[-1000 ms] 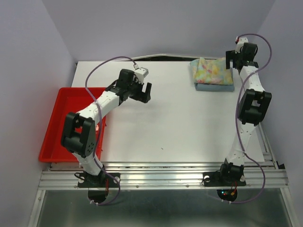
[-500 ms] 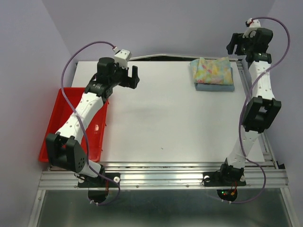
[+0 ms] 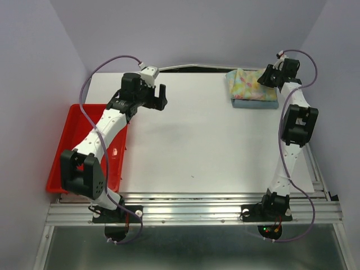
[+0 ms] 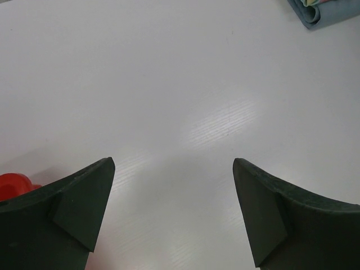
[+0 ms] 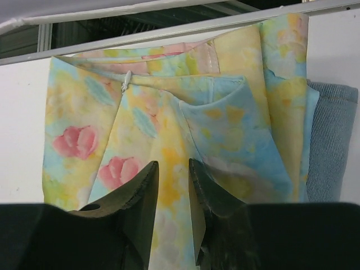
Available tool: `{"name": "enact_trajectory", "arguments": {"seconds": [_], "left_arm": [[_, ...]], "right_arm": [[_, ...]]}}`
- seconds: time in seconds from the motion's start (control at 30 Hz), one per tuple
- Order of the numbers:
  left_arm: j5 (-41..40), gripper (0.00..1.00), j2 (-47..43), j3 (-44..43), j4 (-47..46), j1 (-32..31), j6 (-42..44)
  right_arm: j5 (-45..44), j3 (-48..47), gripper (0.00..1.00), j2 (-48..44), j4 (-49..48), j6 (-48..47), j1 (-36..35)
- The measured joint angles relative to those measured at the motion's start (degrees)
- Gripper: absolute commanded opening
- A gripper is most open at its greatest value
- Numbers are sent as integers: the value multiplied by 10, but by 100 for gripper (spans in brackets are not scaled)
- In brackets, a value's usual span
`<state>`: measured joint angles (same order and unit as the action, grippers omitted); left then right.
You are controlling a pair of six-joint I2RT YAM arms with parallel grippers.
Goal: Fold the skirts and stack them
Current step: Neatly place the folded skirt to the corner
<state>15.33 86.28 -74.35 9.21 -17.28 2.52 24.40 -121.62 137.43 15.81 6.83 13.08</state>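
1. The bench [image 3: 197, 140] is the largest thing. Its white surface lies bare under the left claw and reaches across to the right claw at the far right corner.
2. The red tray [image 3: 64, 140] lies behind and to the left of the left claw, at the bench edge. I see nothing in the part of it that shows.
3. The denim skirt [image 5: 332, 146] lies folded below the right claw. Only its blue edge shows, to the right of the fingers.
4. The floral skirt [image 5: 169, 112] lies folded on top of the denim one, directly under and ahead of the right claw. The stack is far to the right of the left claw.
5. The left claw [image 4: 174, 163] hangs over bare bench with its jaws spread wide, and it holds nothing.
6. The right claw [image 5: 173, 169] is low over the floral skirt. Its jaws are almost together, with only a thin gap. I cannot tell whether a fold of cloth is pinched between them.
7. Step in hand, as I judge it: both skirts look folded and stacked, so the work is near its end, and the right claw is tidying or pressing the top piece.
8. The next move calls for care. If cloth is caught, the jaws must let it go before the claw lifts, or the top skirt may unfold or slide off.
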Motion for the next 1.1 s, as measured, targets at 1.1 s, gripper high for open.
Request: {"name": "enact_trajectory", "arguments": {"seconds": [1.1], "left_arm": [[15, 98, 78, 0, 5, 12, -3]], "right_arm": [[-63, -7, 67, 84, -195, -2, 3]]}}
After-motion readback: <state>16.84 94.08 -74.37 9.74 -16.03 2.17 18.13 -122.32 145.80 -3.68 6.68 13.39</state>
